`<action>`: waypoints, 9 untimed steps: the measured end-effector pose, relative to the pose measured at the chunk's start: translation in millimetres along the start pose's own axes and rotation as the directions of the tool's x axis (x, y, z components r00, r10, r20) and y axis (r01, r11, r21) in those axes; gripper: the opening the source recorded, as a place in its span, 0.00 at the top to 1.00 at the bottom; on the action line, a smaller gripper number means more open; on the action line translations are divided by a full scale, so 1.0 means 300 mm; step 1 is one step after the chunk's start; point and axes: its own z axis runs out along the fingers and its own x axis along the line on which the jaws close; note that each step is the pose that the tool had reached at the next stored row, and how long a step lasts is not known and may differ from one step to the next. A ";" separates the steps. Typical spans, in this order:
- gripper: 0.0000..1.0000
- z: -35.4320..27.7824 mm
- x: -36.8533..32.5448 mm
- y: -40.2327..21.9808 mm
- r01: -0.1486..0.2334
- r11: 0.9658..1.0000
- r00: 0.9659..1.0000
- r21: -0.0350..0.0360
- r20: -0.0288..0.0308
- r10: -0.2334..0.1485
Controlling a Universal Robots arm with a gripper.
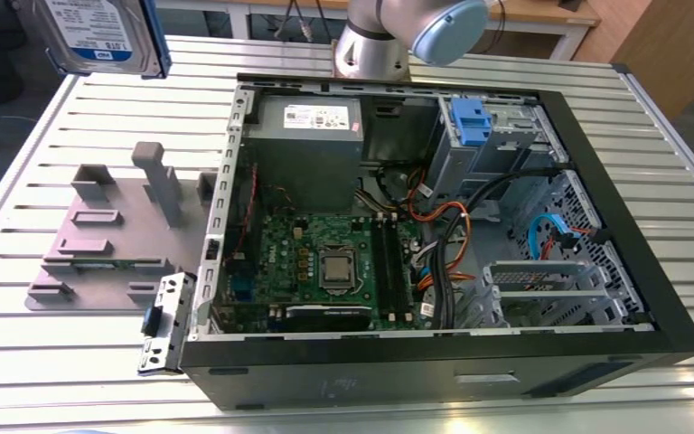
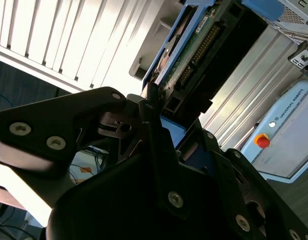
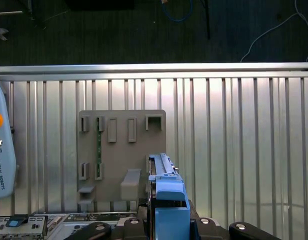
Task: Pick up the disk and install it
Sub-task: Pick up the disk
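The disk (image 1: 100, 34), silver-grey with a white-and-blue label and blue side rails, hangs high above the slatted table at the exterior view's far left, clear of the computer case. In the second wrist view my gripper (image 2: 174, 117) is shut on the disk (image 2: 194, 50), whose green circuit board and connector edge face the camera. The first wrist view shows the disk (image 3: 164, 175) edge-on with its blue rail, above the grey fixture plate (image 3: 121, 150).
An open black computer case (image 1: 444, 362) lies on the table with motherboard, cables and a drive bay with a blue clip (image 1: 472, 122). The grey fixture plate (image 1: 106, 244) sits beside it. The arm's base (image 1: 378, 45) stands behind. A pendant (image 3: 1, 150) lies nearby.
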 end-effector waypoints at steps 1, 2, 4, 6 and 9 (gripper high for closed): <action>0.64 0.000 0.000 -0.001 0.000 1.000 1.000 0.000 0.000 0.000; 0.64 0.000 0.000 -0.004 0.000 1.000 1.000 0.000 0.000 0.000; 0.64 0.000 0.000 -0.006 0.000 1.000 1.000 0.000 0.000 0.000; 0.64 0.000 0.000 -0.009 0.000 1.000 1.000 0.000 0.000 0.000; 0.64 0.000 0.000 -0.012 0.000 1.000 1.000 0.000 0.000 0.000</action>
